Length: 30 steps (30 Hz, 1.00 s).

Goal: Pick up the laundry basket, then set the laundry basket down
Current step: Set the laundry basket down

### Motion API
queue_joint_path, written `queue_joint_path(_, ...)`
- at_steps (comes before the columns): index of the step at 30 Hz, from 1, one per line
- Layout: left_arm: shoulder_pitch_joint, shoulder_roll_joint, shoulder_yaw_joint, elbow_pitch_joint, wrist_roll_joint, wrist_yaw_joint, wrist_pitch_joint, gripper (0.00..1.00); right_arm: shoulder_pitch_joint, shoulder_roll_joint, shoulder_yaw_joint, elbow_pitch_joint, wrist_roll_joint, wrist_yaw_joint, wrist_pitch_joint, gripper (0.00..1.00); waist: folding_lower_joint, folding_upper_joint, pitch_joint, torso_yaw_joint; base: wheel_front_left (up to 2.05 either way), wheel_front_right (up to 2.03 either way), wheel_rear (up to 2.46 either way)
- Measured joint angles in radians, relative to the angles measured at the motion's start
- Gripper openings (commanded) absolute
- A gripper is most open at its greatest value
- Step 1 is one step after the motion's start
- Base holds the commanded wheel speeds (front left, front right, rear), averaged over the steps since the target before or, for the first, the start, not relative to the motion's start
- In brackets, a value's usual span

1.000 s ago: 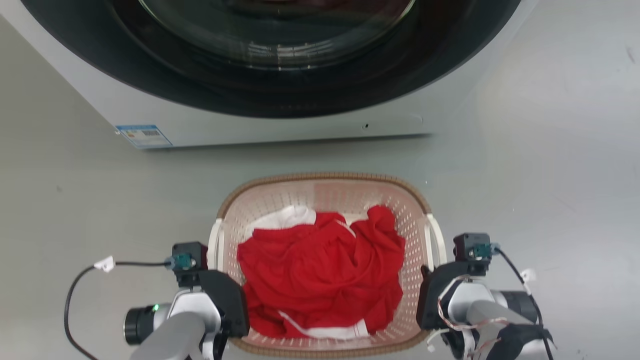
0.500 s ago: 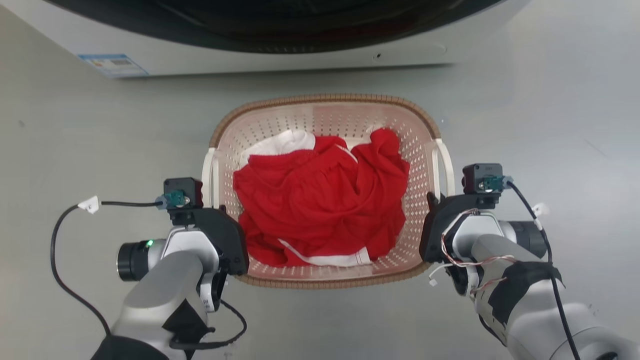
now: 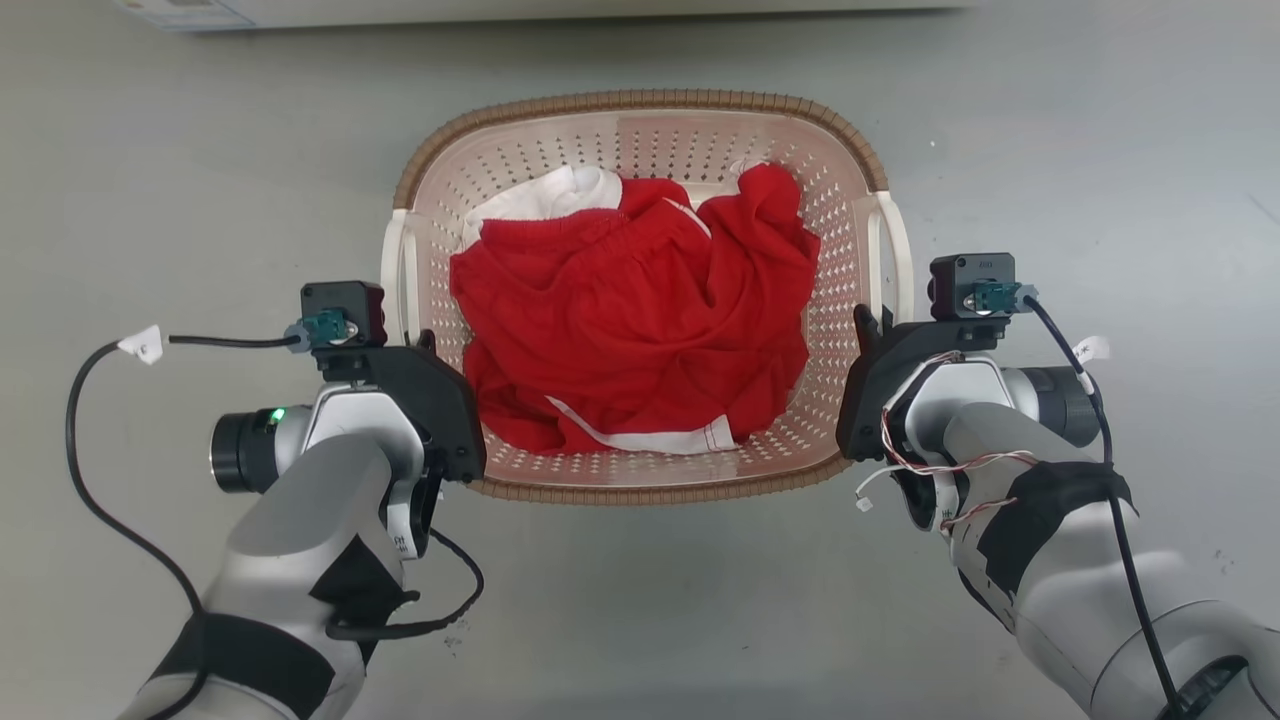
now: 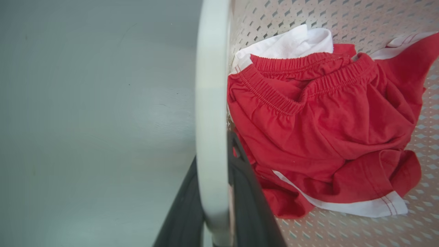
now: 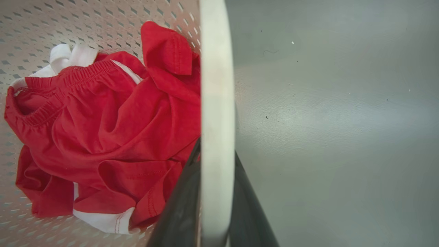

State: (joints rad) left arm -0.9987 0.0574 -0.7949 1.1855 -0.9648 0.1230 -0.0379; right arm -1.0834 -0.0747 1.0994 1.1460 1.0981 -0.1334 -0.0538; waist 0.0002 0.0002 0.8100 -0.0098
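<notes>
Rounded-rectangular, pale pink-cream perforated plastic laundry basket [image 3: 640, 98] with a brown woven-look rim, gripped at both side handles.

The left gripper [image 4: 213, 151] is clenched on the left white handle [image 4: 211, 85], with one dark finger seen on each side of the bar. The right gripper [image 5: 216, 151] is closed in the same way on the right white handle [image 5: 216, 68]. In the head view the basket is seen between the two grippers, over a smooth grey floor [image 3: 150, 150], with the edge of a pale appliance [image 3: 600, 6] beyond its far rim. A crumpled red garment with white trim [image 3: 640, 320] is contained in it. Whether the basket is resting on the floor or raised off it cannot be told.
</notes>
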Motion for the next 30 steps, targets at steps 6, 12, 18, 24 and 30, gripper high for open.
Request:
queue_joint_path(6, -0.026, 0.0, 0.0, 0.008, 0.012, 0.0, -0.011, 0.0, -0.02, -0.001, 0.005, 0.001, -0.006, 0.0, -0.01, 0.0, 0.0, 0.0, 0.038, 0.003, 0.0, 0.0, 0.0)
queue_joint_path(12, -0.03, -0.003, -0.003, 0.02, 0.021, 0.0, -0.027, 0.46, -0.021, -0.001, 0.012, 0.004, -0.006, 0.0, -0.029, 0.47, -0.0001, 0.0, 0.053, 0.005, 0.0, 0.0, 0.0)
queue_joint_path(18, -0.051, -0.014, -0.006, 0.026, 0.028, -0.001, -0.044, 1.0, -0.036, 0.016, 0.018, 0.004, -0.009, 0.001, -0.046, 1.0, -0.0002, -0.0002, 0.057, 0.005, 0.0, 0.0, 0.0)
queue_joint_path(24, -0.056, -0.015, -0.007, 0.039, 0.028, -0.009, -0.056, 1.0, -0.035, 0.015, 0.022, 0.02, -0.009, 0.001, -0.059, 1.0, -0.0002, -0.0002, 0.052, 0.004, 0.0, 0.0, 0.0)
queue_joint_path(30, -0.054, -0.013, -0.009, 0.052, 0.028, -0.01, -0.069, 1.0, -0.035, 0.015, 0.022, 0.039, -0.009, 0.001, -0.072, 1.0, -0.0002, -0.0002, 0.026, 0.003, 0.0, 0.0, 0.0)
